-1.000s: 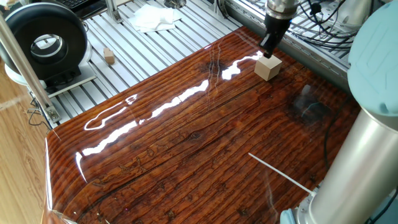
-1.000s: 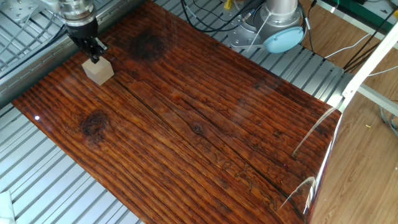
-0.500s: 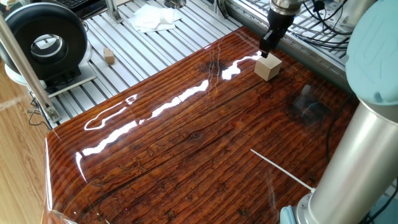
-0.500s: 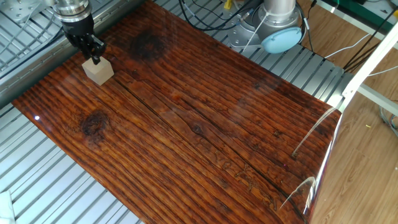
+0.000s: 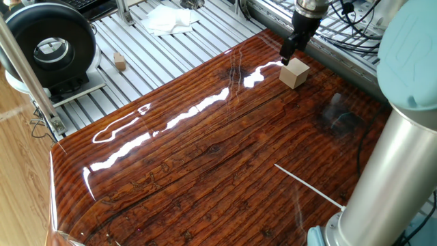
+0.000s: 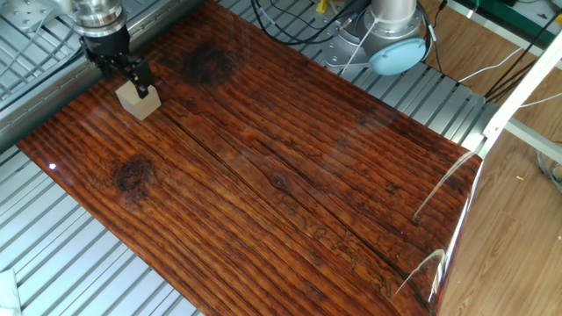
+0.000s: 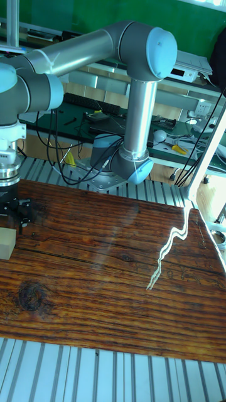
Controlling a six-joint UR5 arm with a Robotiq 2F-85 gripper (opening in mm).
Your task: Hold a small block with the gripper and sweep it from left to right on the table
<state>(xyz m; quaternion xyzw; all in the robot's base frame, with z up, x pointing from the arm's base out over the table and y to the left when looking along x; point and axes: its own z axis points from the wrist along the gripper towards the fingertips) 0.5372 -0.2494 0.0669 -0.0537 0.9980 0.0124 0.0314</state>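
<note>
The small block [image 5: 294, 73], a pale beige wooden cube, rests on the table [image 5: 205, 164] near its far corner. It also shows as the block [image 6: 139, 101] and, at the left edge of the tall view, the block [image 7: 5, 244]. My gripper [image 5: 289, 52] hangs just above and behind it, prongs pointing down at the cube's top edge. In the other fixed view the gripper [image 6: 135, 82] overlaps the cube's upper rim. In the tall view the gripper [image 7: 12, 221] has its fingers spread, with nothing between them. The cube sits free on the board.
Ribbed aluminium slats [image 5: 157, 58] surround the board. On them lie a tiny brownish block [image 5: 120, 62] and a white cloth [image 5: 167, 19]. A black round blower [image 5: 48, 39] stands at the left. The arm's base [image 6: 393, 44] and cables sit behind the table.
The gripper has shifted slightly sideways over the block. The block has not moved.
</note>
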